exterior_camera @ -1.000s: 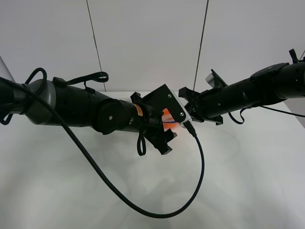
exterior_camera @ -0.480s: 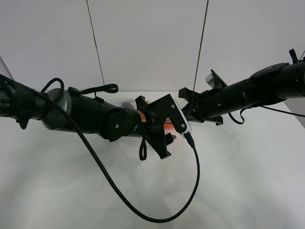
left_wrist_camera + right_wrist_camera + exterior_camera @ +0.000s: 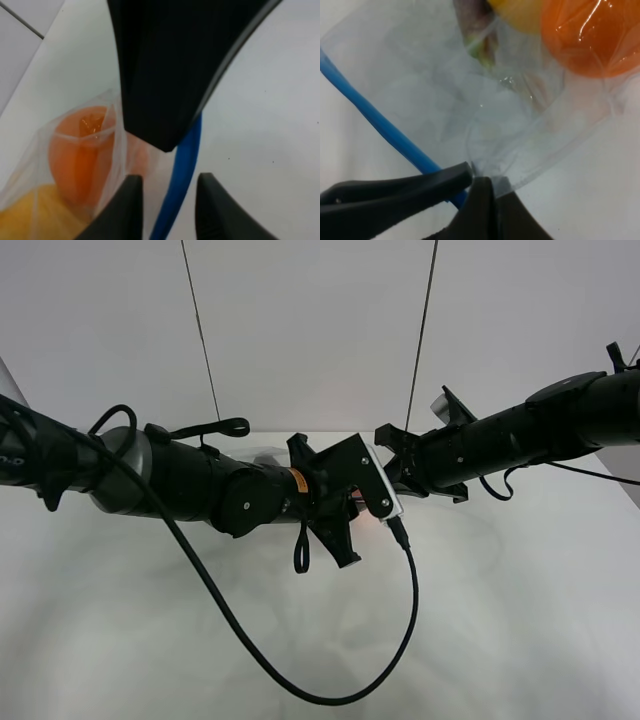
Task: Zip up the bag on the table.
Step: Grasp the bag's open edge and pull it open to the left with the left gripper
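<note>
Our right hand (image 3: 472, 177) clamps the bag (image 3: 445, 90) corner; our left hand (image 3: 167, 200), apart astride the zipper strip (image 3: 189, 145), could slip off.

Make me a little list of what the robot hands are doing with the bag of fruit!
bag: clear plastic, lying on the white table
zipper strip: blue, along one edge
inside: orange, yellow fruit
right fingers: pinched shut on a bag corner by the strip's end
left fingers: apart, one on each side of the strip
</note>
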Controlling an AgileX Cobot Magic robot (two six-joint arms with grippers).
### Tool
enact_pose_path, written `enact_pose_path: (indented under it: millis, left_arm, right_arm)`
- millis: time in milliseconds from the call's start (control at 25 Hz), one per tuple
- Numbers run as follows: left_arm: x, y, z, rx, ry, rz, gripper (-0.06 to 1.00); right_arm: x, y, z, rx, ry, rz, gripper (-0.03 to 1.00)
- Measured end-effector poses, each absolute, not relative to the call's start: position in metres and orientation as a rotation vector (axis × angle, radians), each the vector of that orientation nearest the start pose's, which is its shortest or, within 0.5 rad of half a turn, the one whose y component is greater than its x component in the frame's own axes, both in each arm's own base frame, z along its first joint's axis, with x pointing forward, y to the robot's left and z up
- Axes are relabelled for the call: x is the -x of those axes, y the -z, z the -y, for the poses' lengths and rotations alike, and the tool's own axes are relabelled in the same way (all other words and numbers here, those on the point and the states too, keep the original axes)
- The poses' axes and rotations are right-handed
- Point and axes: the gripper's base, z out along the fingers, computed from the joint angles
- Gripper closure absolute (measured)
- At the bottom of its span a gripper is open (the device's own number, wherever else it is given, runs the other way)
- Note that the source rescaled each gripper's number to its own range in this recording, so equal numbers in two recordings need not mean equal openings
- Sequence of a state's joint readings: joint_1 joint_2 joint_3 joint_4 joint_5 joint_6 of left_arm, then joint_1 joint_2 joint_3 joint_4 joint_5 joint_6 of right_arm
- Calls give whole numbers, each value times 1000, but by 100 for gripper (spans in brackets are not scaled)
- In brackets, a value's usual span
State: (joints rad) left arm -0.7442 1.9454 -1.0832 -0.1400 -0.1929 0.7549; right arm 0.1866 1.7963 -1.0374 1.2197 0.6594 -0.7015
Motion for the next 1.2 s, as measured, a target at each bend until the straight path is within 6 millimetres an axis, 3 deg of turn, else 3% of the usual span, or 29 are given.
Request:
enact_pose_path:
  millis: [440,1200]
  left_arm:
    - [-305,-162,273,-1370,17,-1662,92]
    - [-319,-159,254,-1347,-14,-1726,94]
  right_arm:
    - [-340,-191,-117,-56,-1016,-2545,97]
    - [-341,-191,-117,-70,-1007,-2538,97]
